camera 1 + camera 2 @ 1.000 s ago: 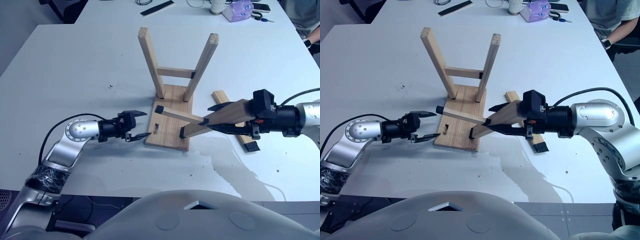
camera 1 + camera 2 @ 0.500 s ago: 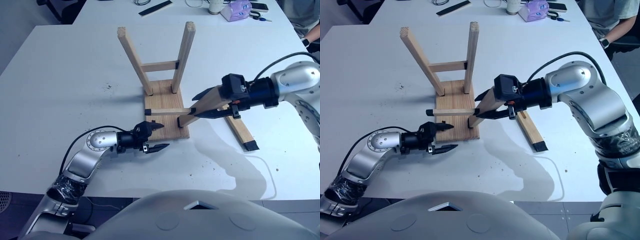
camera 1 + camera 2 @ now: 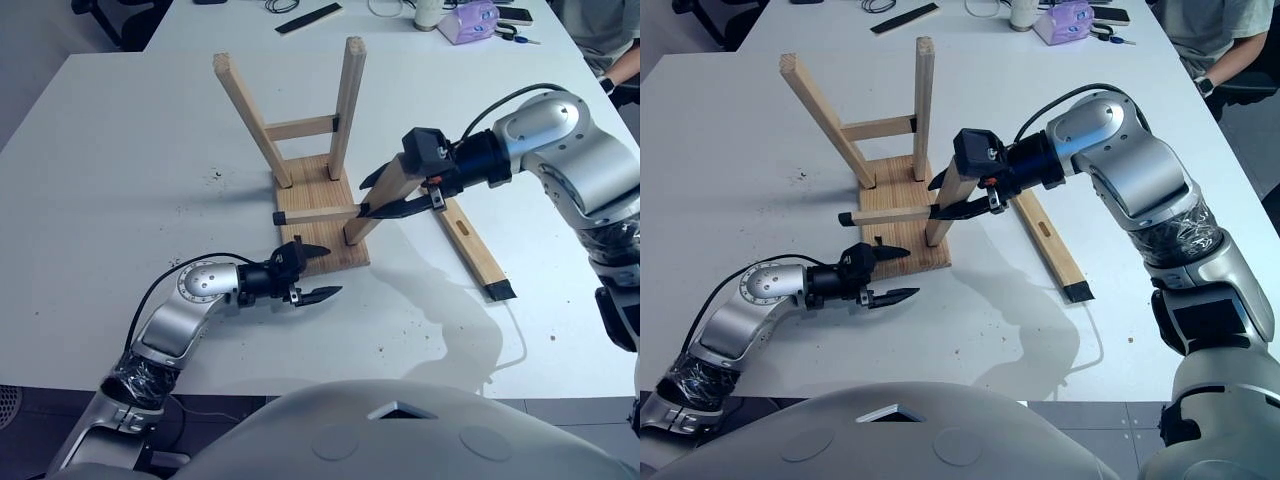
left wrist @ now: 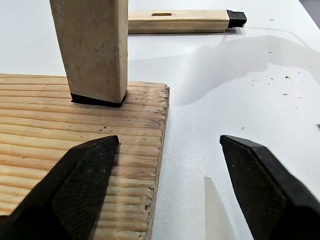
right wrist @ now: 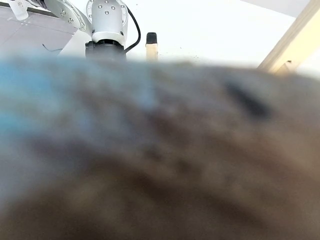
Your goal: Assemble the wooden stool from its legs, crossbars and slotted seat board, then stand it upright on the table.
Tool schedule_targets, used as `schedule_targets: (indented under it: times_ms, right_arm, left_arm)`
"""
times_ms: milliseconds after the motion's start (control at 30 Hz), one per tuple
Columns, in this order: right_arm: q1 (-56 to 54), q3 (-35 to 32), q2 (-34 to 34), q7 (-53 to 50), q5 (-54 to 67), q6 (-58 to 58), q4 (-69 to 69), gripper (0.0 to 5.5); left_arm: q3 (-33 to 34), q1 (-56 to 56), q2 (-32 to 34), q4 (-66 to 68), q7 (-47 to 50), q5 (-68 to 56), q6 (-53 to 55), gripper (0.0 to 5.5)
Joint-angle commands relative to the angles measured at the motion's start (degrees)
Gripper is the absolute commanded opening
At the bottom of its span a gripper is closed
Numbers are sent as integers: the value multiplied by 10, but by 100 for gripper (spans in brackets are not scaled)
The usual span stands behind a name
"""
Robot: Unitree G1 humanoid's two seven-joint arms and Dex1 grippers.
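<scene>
The slotted seat board (image 3: 322, 250) lies flat on the white table. Two legs (image 3: 344, 105) joined by a crossbar (image 3: 300, 127) stand upright on its far side. My right gripper (image 3: 392, 196) is shut on a third leg (image 3: 372, 213), held steeply tilted with its foot on the board's near right corner. A second crossbar (image 3: 315, 214) sticks out sideways from that leg. My left gripper (image 3: 312, 271) is open at the board's front edge, one finger over the wood, the other over the table (image 4: 260, 95). In the left wrist view the leg's foot (image 4: 92, 55) rests on the board (image 4: 60, 135).
A loose fourth leg (image 3: 472, 247) with a black end cap lies on the table right of the board. Cables, a black strip (image 3: 308, 17) and a purple box (image 3: 470, 20) sit at the far edge. A person's arm (image 3: 1225, 75) is at the far right.
My right gripper has swung the leg and its crossbar from tilted to a little more upright on the board. My left gripper went from the board's left side to its front edge. The head view has shifted.
</scene>
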Motion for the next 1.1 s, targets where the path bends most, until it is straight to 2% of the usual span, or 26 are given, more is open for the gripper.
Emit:
schedule_targets:
  times_ms: [33, 67, 233, 500, 667, 767, 833, 900, 1033, 1100]
  right_arm:
    - [102, 30, -6, -35, -34, 42, -14, 200]
    - [102, 10, -12, -37, -16, 53, -30, 237]
    - [92, -78, -19, -50, 37, 71, -74, 311]
    - [110, -202, -44, -68, 83, 81, -121, 311]
    - [88, -333, -30, -151, 148, 123, -95, 311]
    - [176, -384, -50, -174, 133, 120, -98, 311]
    - [273, -415, -41, -210, 103, 107, -115, 311]
    - [392, -455, -23, -230, 97, 111, -156, 338]
    - [567, -455, 3, -262, 58, 100, -199, 398]
    - [615, -451, 12, -280, 30, 83, -201, 402]
  left_arm:
    - [1, -8, 9, 3, -13, 7, 0, 377]
    - [3, -8, 13, -4, -18, 3, 3, 377]
    - [0, -5, 32, -8, -45, 8, -2, 377]
    - [13, -19, 32, 10, -44, 10, -5, 377]
    - [18, -9, 30, 9, -39, 14, -9, 377]
    - [28, 5, 30, 0, -31, 8, -8, 377]
    - [35, 17, 33, -9, -28, 5, -6, 377]
    - [43, 32, 36, -20, -25, 1, -4, 377]
    - [57, 71, 32, -39, -2, 3, -3, 377]
    - [60, 82, 29, -46, 8, 4, -1, 377]
